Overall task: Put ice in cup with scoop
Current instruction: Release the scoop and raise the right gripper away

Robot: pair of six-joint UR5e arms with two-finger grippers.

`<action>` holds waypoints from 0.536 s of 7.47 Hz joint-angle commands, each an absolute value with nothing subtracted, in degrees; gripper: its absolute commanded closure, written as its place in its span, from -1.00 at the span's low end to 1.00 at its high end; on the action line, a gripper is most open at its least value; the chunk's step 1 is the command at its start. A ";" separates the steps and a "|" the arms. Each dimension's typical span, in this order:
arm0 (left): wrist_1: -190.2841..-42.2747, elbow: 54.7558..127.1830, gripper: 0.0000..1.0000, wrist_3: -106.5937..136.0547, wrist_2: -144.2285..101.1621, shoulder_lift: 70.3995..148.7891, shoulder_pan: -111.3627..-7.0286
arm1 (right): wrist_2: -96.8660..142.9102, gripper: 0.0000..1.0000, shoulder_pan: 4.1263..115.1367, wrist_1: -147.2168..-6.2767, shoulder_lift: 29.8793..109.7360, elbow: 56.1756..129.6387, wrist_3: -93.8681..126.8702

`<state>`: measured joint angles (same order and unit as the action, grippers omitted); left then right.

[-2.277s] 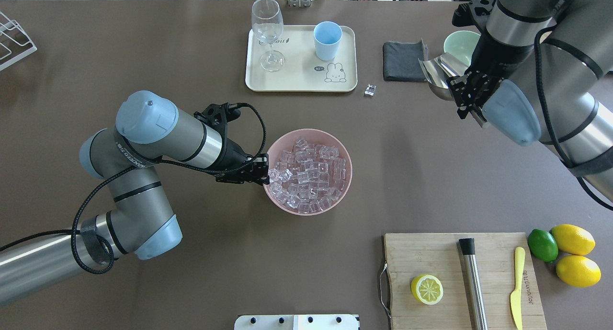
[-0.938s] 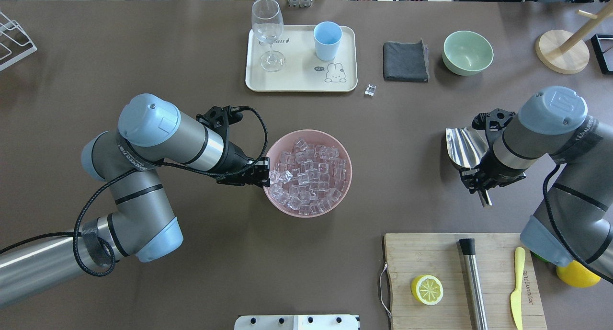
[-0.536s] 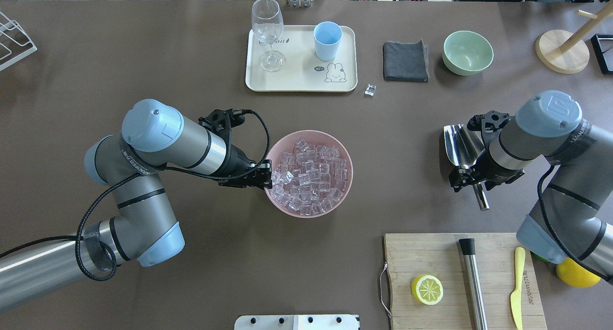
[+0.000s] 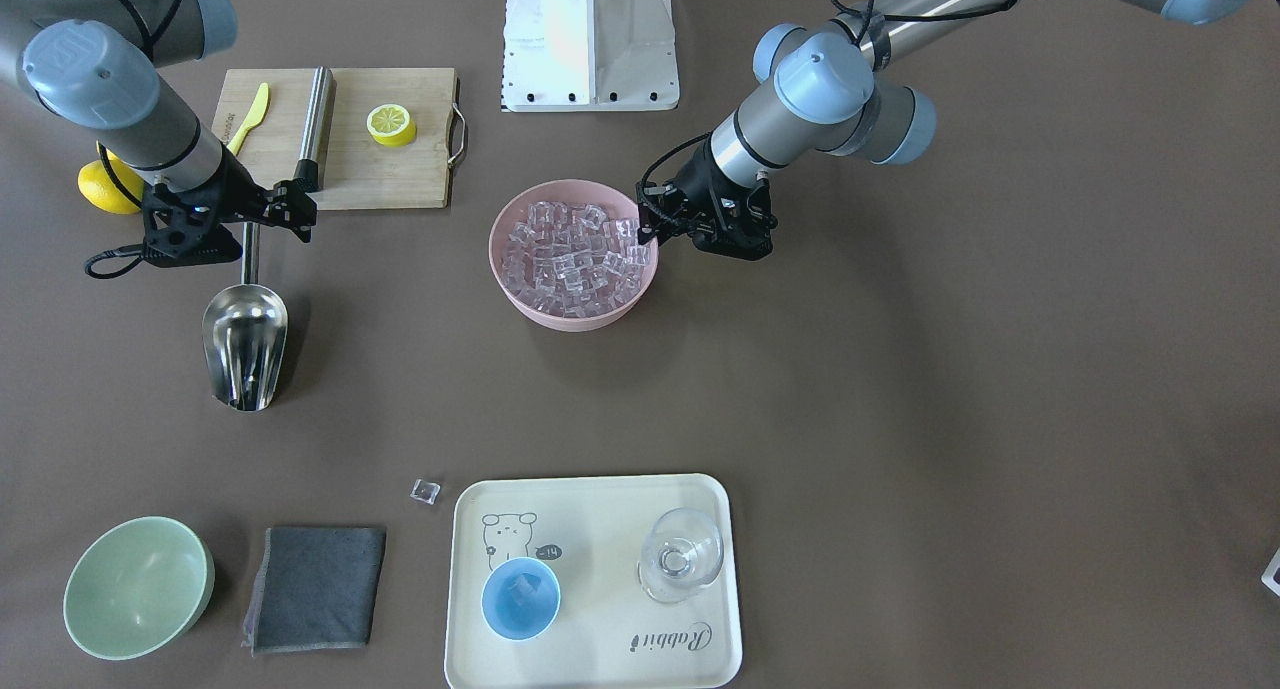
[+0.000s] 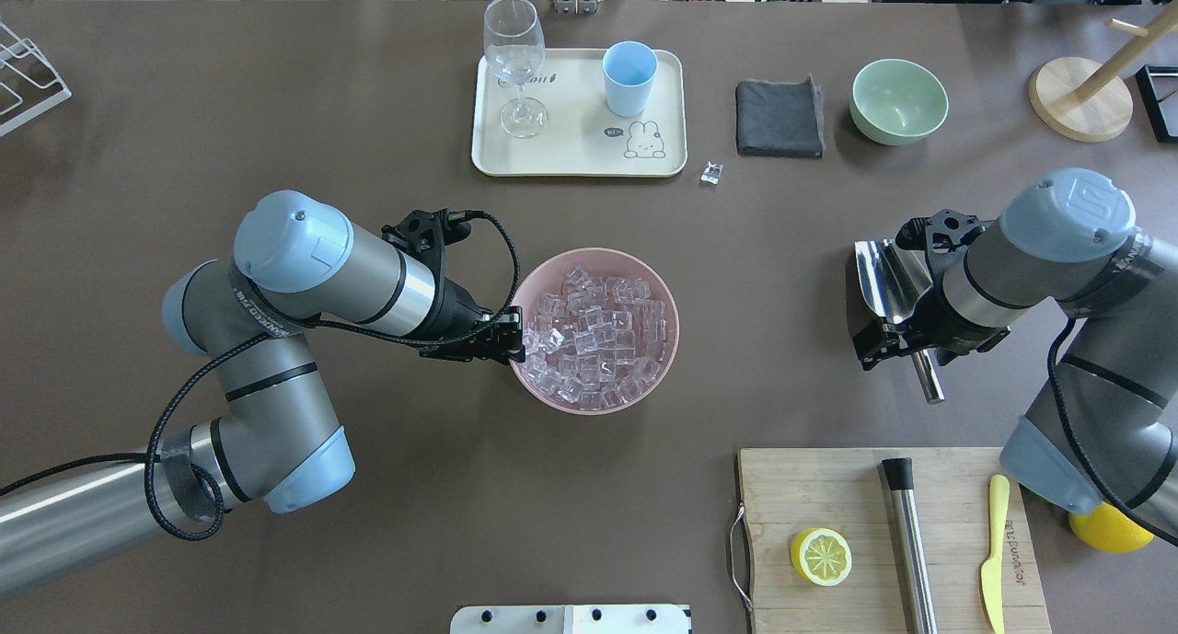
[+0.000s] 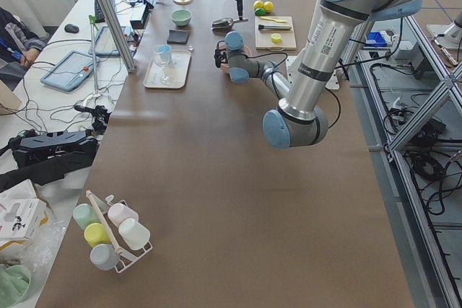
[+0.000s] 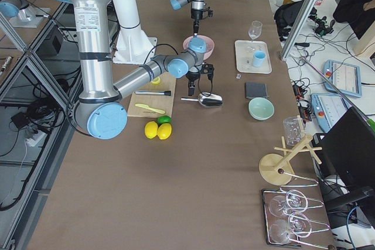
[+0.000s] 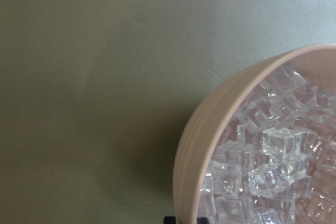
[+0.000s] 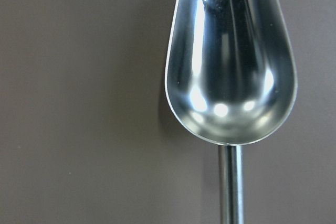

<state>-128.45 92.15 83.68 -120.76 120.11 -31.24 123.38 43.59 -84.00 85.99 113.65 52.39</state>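
The steel scoop (image 5: 885, 280) lies empty on the table, right of the pink bowl (image 5: 664, 289); it also shows in the front view (image 4: 245, 344) and the right wrist view (image 9: 231, 61). My right gripper (image 5: 911, 349) is open, its fingers spread either side of the scoop's handle (image 4: 249, 254). The bowl is full of ice (image 5: 594, 340). My left gripper (image 5: 513, 332) is starting to open at the bowl's left rim (image 8: 191, 150). The light-blue cup (image 5: 630, 77) stands on the cream tray (image 5: 571, 155). One loose ice cube (image 5: 710, 172) lies right of the tray.
A clear glass (image 5: 513, 54) stands on the tray. A grey cloth (image 5: 778, 119) and pale green bowl (image 5: 898, 100) are at the back right. A cutting board (image 5: 847, 496) with a lemon half (image 5: 820, 556), steel rod (image 5: 909, 542) and yellow knife (image 5: 993, 551) lies front right.
My right arm brought the scoop from beside the green bowl down to the table, then its fingers opened off the handle. The left gripper stayed on the bowl's rim.
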 commanded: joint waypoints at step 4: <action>-118.85 103.42 -0.95 83.50 -121.72 112.35 -34.79 | 127.09 -1.00 70.78 -104.38 86.22 116.56 14.49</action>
<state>-122.58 99.02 83.61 -121.15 115.92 -32.62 126.77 61.04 -97.83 86.41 117.68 29.86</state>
